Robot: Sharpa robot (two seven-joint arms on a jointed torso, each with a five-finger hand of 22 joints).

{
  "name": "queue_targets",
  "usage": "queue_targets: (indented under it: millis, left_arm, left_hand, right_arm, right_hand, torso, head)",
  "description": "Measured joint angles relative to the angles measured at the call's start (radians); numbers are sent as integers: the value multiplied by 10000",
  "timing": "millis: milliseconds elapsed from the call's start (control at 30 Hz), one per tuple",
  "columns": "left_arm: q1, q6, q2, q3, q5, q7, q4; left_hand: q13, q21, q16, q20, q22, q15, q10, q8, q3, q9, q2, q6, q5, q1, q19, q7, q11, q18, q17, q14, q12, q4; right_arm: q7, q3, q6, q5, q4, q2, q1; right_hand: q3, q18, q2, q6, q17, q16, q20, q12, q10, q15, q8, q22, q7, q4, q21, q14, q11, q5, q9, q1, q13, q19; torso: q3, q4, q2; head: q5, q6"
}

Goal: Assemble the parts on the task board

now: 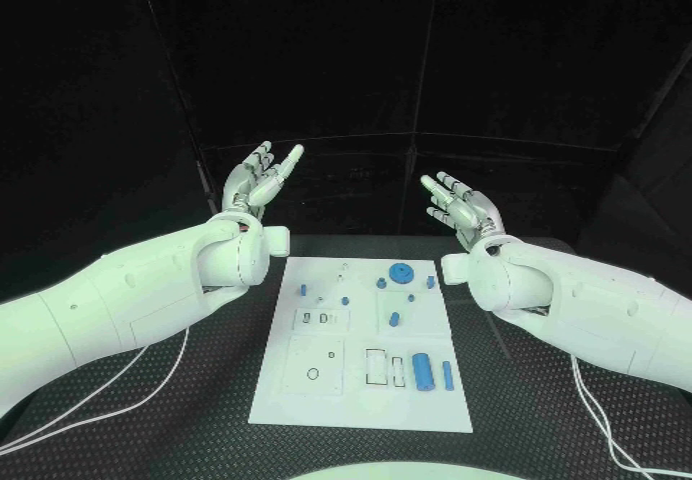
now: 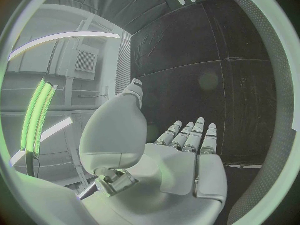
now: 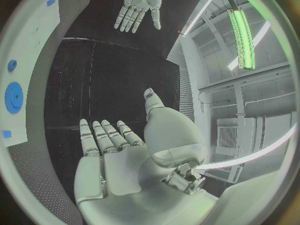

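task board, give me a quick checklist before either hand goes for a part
1. Left hand holds nothing, fingers apart: ok.
2. Right hand holds nothing, fingers apart: ok.
3. Both hands raised beyond the far edge of the task board, nothing over it: ok.
4. Loose parts in sight, such as the blue cylinder and round blue disc: ok.
5. Which slot each part fits: cannot tell.

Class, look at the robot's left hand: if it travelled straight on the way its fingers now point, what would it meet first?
Probably nothing nearby. The left hand is raised, open and empty, its fingers pointing up and away toward the dark backdrop beyond the task board. The way looks free as far as the pictures show; depth is unclear.
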Motion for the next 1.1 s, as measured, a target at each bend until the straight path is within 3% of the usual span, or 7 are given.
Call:
queue_targets:
  millis: [233, 533, 633, 733, 800, 900, 1100]
  left_arm:
    - [28, 480, 47, 21, -96, 13, -132]
    - [26, 756, -320, 19, -122, 18, 91]
    - [26, 867, -511, 17, -123, 19, 298]
    - [26, 1009, -732, 16, -128, 21, 545]
    - [26, 1105, -888, 16, -147, 21, 718]
    - [18, 1286, -1159, 12, -229, 18, 1075]
    - [-54, 1641, -1610, 12, -504, -20, 1847]
  left_hand:
    - [3, 0, 0, 38, 3, 22, 54, 2, 1, 13, -23, 34, 0, 131, -1, 2, 54, 59, 19, 93, 0, 23]
    - [161, 383, 481, 142, 220, 181, 1325, 243, 293, 150, 378, 1149, 0, 533, 874, 68, 433, 59, 316, 1887, 282, 42]
    - [415, 1484, 1234, 125, 802, 268, 3779, 573, 530, 311, 801, 2552, 0, 887, 3541, 161, 648, 59, 703, 4424, 861, -37]
    - [581, 2536, 1732, 63, 1238, -102, 6310, 914, 580, 460, 1104, 4133, 0, 1232, 6005, 287, 358, 414, 877, 6064, 1436, -96]
    - [614, 3049, 2089, -122, 1416, -425, 7313, 1245, 538, 594, 1166, 5526, 0, 1525, 7196, 464, 132, 452, 1036, 7159, 1691, -244]
    - [614, 3539, 2401, -497, 1563, -810, 8300, 1546, 417, 683, 1266, 6893, 0, 1781, 8435, 740, -178, 450, 1312, 8359, 1862, -419]
    - [576, 4064, 2821, -998, 1723, -1304, 9426, 1564, 209, 583, 1357, 7732, 0, 2055, 9744, 654, -559, 448, 1942, 9930, 1874, -680]
  right_arm:
    - [-720, 321, 1473, -954, -573, 205, -72]
    - [-973, 367, 1783, -3655, -902, 242, 109]
    - [-1060, 367, 1721, -4909, -921, 229, 178]
    - [-1208, 366, 1658, -6207, -940, 232, 248]
    - [-1338, 366, 1635, -7024, -941, 241, 284]
    - [-1673, 366, 1643, -8450, -887, 235, 327]
    - [-2607, 367, 1913, -11080, -604, 217, 424]
  right_hand:
    - [19, 326, -56, 1035, 168, 323, 95, 239, 1327, 247, 201, 175, 56, -758, 351, 1622, 240, -70, 116, 1600, 129, 697]
    - [349, 1172, -169, 5454, 468, 1519, 39, 1168, 6358, -476, 1138, 962, 475, -2013, 2143, 6736, -235, -267, 527, 3175, 414, 4502]
    - [463, 1328, -137, 6696, 497, 1770, -179, 1269, 7305, -826, 1287, 1136, 743, -2431, 2667, 7969, -556, -267, 554, 3329, 377, 5363]
    - [594, 1326, -107, 7223, 587, 2021, -570, 1226, 7986, -1198, 1286, 1377, 896, -2722, 3250, 9151, -792, -174, 485, 3377, 349, 6139]
    - [619, 1326, -212, 7574, 744, 2326, -917, 1190, 8516, -1546, 1286, 1686, 782, -2746, 3878, 10161, -976, -174, 461, 3526, 350, 6791]
    - [619, 1326, -293, 7937, 1012, 2757, -1335, 1189, 9212, -1951, 1286, 2181, 537, -2746, 4785, 11322, -1215, -126, 437, 3596, 350, 7433]
    - [619, 1325, -531, 8329, 1514, 3399, -1681, 960, 10055, -2277, 1085, 2907, 304, -2745, 6006, 12456, -1533, -87, 417, 3358, 353, 7807]
  torso:
    - [-6, 4, 1]
    - [-7, 22, 124]
    - [0, 35, 211]
    - [6, 49, 302]
    - [8, 53, 361]
    - [7, 59, 462]
    - [0, 92, 700]
  head:
    - [1, -7]
    - [-9, 8]
    - [-48, 58]
    - [-79, 105]
    - [-105, 140]
    - [-151, 223]
    - [-252, 355]
